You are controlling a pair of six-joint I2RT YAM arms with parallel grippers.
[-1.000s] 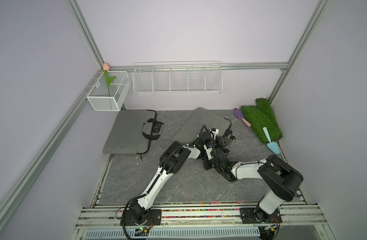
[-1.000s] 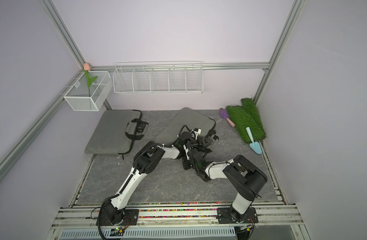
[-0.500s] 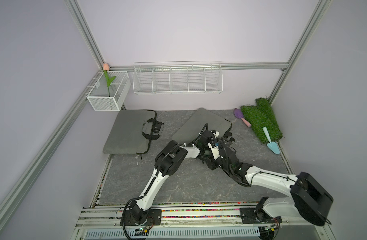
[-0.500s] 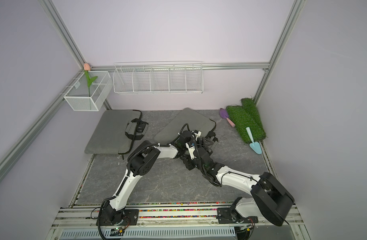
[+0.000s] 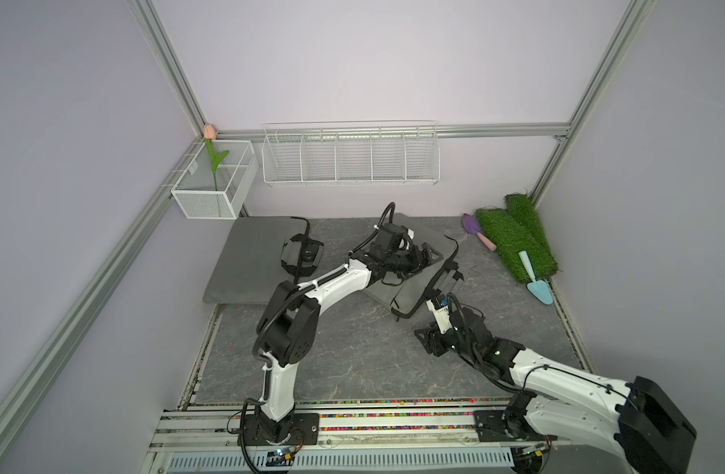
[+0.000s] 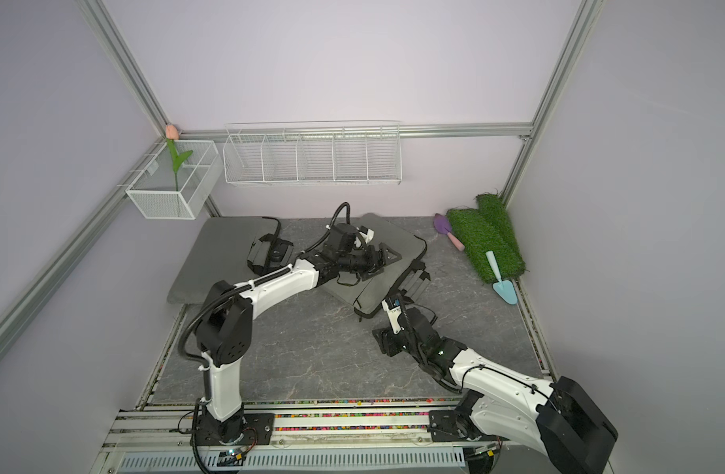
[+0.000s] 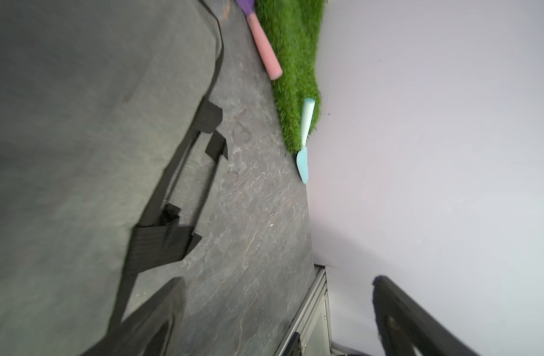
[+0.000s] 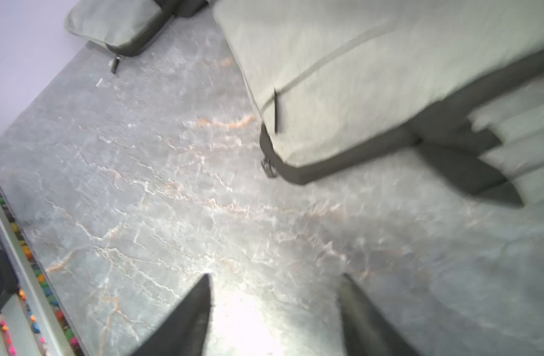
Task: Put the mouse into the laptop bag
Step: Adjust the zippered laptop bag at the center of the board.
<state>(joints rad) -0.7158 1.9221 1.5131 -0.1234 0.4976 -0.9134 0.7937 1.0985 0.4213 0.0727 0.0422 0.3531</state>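
In both top views, the flat grey woven-fabric laptop bag [image 5: 410, 289] lay mid-scene on the veined, marble-look tabletop [image 5: 352, 361]. The left gripper [image 5: 425, 257], its arm stretched low, hovered over the bag. The right gripper [image 5: 426, 340] hung clear at the bag's 6 o'clock.

In the left wrist view, the tapered black fingers [image 7: 412, 323] stood wide apart and empty beside the bag's ribbed black webbing handles [image 7: 159, 243].

In the right wrist view, the pointed fingers [image 8: 187, 317] stood apart above bare tabletop.

The mouse showed in no view.
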